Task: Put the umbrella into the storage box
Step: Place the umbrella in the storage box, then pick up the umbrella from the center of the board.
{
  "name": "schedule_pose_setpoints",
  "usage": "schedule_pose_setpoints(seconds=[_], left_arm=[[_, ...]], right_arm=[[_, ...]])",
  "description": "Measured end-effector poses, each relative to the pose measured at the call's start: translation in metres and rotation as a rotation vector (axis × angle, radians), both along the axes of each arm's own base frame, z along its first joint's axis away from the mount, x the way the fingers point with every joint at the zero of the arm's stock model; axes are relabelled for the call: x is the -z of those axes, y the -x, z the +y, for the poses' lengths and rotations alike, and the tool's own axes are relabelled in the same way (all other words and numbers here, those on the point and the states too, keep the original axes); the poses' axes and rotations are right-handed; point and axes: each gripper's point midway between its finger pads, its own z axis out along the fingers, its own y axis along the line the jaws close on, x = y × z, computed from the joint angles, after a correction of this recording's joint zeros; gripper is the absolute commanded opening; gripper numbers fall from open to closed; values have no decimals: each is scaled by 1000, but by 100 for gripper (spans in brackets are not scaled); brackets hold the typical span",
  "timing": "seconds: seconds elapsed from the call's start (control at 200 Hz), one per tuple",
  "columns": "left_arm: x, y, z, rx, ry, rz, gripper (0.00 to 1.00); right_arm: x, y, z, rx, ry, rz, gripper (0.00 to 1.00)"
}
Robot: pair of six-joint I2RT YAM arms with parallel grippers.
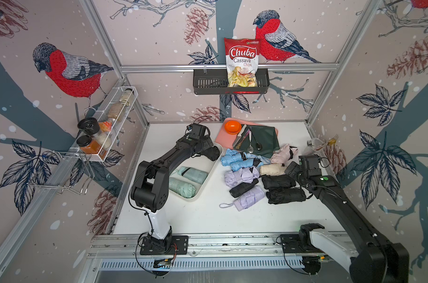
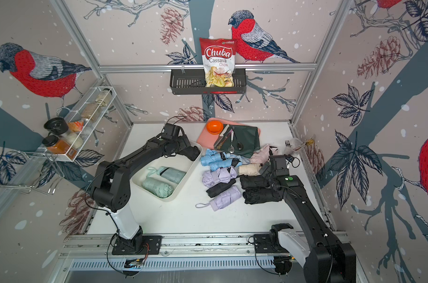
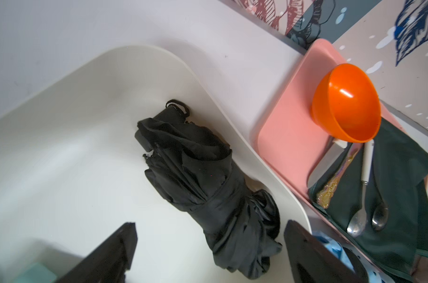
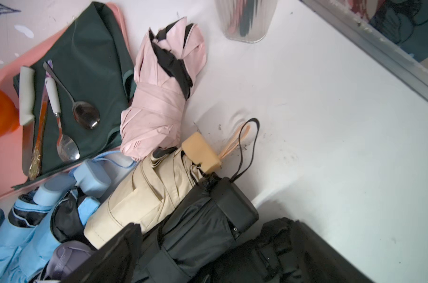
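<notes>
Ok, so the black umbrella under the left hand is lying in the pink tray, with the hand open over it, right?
Not quite. The black umbrella is lying in the cream-white storage box, not in the pink tray, which sits beside the box. The left wrist view shows this, and the left hand is indeed open over the umbrella.
</notes>
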Motion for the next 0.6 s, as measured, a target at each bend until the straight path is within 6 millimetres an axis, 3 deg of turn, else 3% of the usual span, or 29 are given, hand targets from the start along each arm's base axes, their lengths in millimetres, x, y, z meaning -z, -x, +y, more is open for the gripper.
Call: schedule_pose_setpoints(seconds=[0.125, 0.245, 0.41, 0.6], left_arm=[[-21, 10, -9, 50, -18, -68, 97], [-36, 24, -23, 114, -26, -128, 97], [-37, 36, -18, 122, -33, -178, 97], [-38, 40, -16, 127, -34, -219, 97]], right_arm=[[1, 10, -8, 46, -25, -7, 100], [15, 29, -6, 70, -77, 22, 100], [45, 59, 3, 108, -179, 93, 100], [69, 76, 14, 134, -279, 131, 100]])
